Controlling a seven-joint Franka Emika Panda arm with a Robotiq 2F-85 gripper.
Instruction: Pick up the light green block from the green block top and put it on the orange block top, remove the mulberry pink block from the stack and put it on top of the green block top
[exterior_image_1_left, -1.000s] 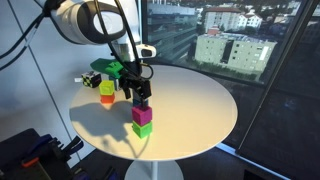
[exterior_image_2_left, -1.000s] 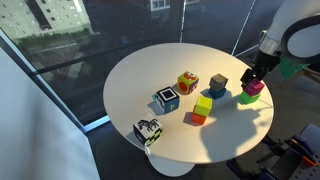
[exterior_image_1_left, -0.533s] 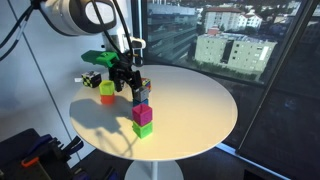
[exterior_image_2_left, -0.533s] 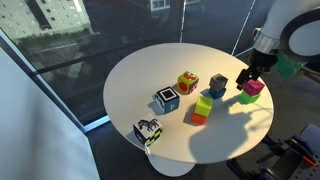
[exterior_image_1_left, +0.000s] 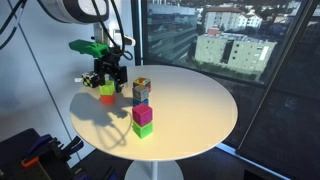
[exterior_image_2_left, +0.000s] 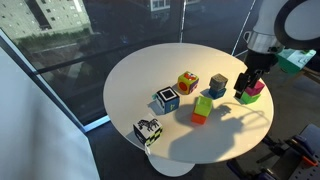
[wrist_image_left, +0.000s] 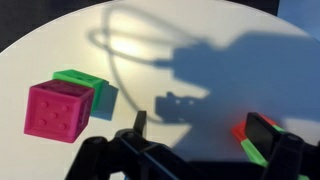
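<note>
1. Withdrawing leftward, the gripper (exterior_image_1_left: 110, 80) now hangs between the pink cube and the light green block (exterior_image_1_left: 105, 90), which sits on the orange block (exterior_image_1_left: 106, 100). A second ago it stood low by the pink cube.
2. Wrist view: its jaws stand wide apart with nothing between them.
3. Centre: the stack (exterior_image_1_left: 141, 92) stands upright, uncovered now that the arm has cleared it, and carries no pink cube.
4. Right: the mulberry pink block (exterior_image_1_left: 142, 114) rests squarely on the green block (exterior_image_1_left: 143, 130), released and well apart from the gripper.
5. Assessment: both placements appear complete. The retreat reads as the closing move, with no block disturbed.
</note>
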